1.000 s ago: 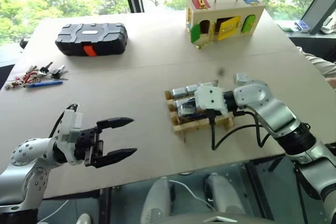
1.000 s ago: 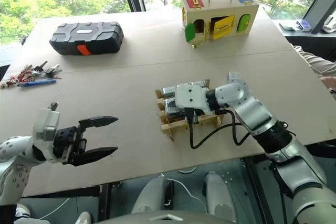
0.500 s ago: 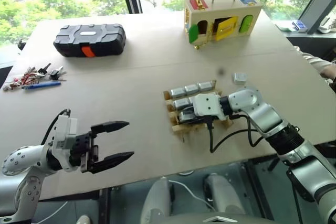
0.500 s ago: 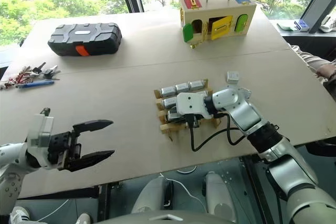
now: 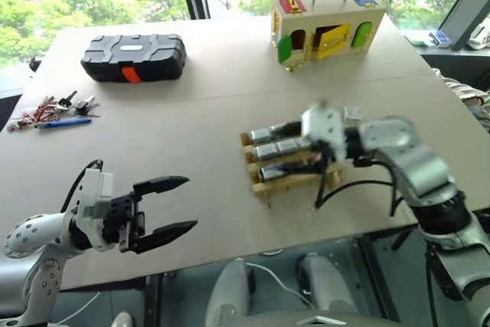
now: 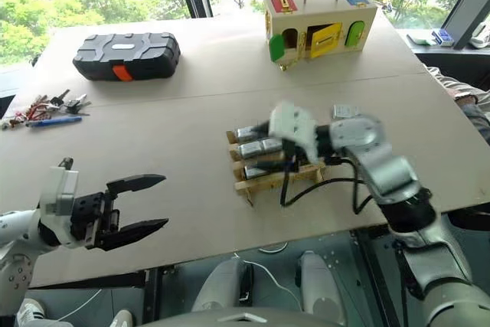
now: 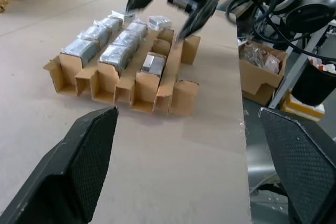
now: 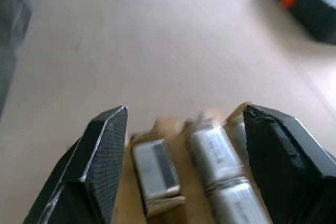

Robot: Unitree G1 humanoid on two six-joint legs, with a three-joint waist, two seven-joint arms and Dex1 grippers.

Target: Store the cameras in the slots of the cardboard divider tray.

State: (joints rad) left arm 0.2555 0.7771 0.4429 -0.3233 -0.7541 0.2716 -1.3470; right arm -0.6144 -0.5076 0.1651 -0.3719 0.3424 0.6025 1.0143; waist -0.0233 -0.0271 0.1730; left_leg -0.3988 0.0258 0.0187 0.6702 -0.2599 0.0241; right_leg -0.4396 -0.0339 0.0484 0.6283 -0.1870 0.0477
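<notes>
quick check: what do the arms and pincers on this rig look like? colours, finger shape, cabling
Both arms are silver-grey metal segments with rounded joints. The left pincer has two black tapered fingers with a textured inner face, on a black base behind a white block with a thin black cable. The right pincer has the same black fingers; a white housing sits at its wrist, and black cables loop beneath the right forearm.

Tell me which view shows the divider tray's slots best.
Left wrist view: the cardboard divider tray sits close and low-angle, so slats, open slots and the cameras in them read clearly. The eye views show the tray whole but small, partly behind the right gripper. The right wrist view catches one blurred edge.
</notes>
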